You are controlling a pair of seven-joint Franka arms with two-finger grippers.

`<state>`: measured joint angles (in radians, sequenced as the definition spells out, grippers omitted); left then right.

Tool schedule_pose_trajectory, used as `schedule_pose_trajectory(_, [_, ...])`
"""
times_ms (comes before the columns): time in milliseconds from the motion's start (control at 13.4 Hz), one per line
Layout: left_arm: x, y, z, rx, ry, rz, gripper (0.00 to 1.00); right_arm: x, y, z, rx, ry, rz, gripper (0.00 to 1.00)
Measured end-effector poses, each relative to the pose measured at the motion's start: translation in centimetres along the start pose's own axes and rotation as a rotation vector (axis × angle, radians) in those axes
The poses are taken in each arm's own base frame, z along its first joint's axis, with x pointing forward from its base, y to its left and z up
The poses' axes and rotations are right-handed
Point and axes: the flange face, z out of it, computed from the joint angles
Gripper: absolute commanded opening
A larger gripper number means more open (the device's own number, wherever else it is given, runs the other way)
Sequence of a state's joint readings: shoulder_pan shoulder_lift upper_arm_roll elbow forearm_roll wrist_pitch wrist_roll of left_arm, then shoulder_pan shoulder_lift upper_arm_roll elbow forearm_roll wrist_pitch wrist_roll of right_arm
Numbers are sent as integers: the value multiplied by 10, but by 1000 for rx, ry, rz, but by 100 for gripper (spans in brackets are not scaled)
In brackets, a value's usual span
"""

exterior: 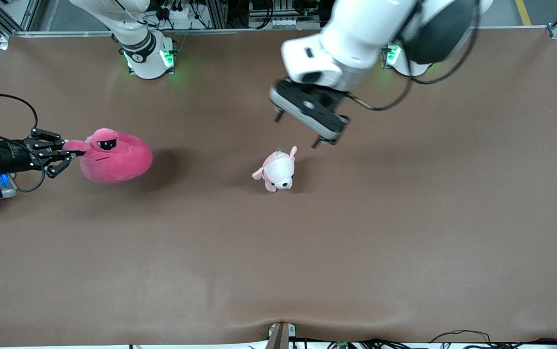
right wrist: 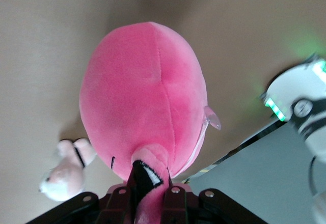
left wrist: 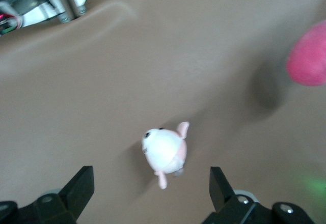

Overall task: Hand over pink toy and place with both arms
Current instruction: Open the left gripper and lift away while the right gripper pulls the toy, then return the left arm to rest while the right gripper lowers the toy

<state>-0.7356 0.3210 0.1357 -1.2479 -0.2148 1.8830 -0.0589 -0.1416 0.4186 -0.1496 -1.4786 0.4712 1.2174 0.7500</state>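
A: Edges and open room first?

B: The brown surface (exterior: 404,232) is bare over the whole half nearer the front camera and toward the left arm's end. Its front-camera edge lies well apart from both grippers. The right gripper (exterior: 67,154) sits close to the edge at the right arm's end of the surface; its wrist runs out of the front view there.

A: Right gripper fingers?

B: Closed down on one eye stalk of the pink toy (exterior: 113,156). In the right wrist view the fingers (right wrist: 173,198) pinch the stalk from both sides, with the black-and-white eye between them. The toy's body hangs out past the fingertips toward the middle of the surface, casting a shadow below it. Its underside is clear of the surface.

A: Left gripper?

B: The left gripper (exterior: 296,130) hovers over the middle of the surface, fingers spread wide, holding nothing. In the left wrist view the two fingertips (left wrist: 81,183) stand far apart, with a small pale pink-and-white puppy plush (left wrist: 165,151) showing in the gap below them, lying on the surface.

A: Spacing between the two grippers?

B: Well apart. The pink toy shows only at the rim of the left wrist view, away from the left fingers. The puppy plush lies between the toy and the left gripper.
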Motion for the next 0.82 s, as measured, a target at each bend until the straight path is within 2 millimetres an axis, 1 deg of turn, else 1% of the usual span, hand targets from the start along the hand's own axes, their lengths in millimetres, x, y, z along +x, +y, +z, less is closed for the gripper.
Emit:
schedule_pose_trajectory(149, [-2,-43,-10,18,-33,-60,100,35,7,12,-17,-29,-27,0])
schedule_pose_trajectory(224, [-4,-60,-15,26,-51,-85,100,52,10,20,-23,-49,-30,0])
schedule_pose_trajectory(373, [-10,-94,-25,50,-92,-132,100,77,13,32,-30,-79,-35,0])
schedule_pose_trajectory(598, [-25,-154,-42,130,-152,-206,100,98,16,42,-30,-96,-22,0])
schedule_pose_trajectory(672, [-30,-169,-49,166,-171,-223,100,103,17,41,-19,-86,-16,0])
schedule_pose_trajectory(822, [-41,-192,-64,245,-198,-245,100,112,22,37,4,-71,-5,0])
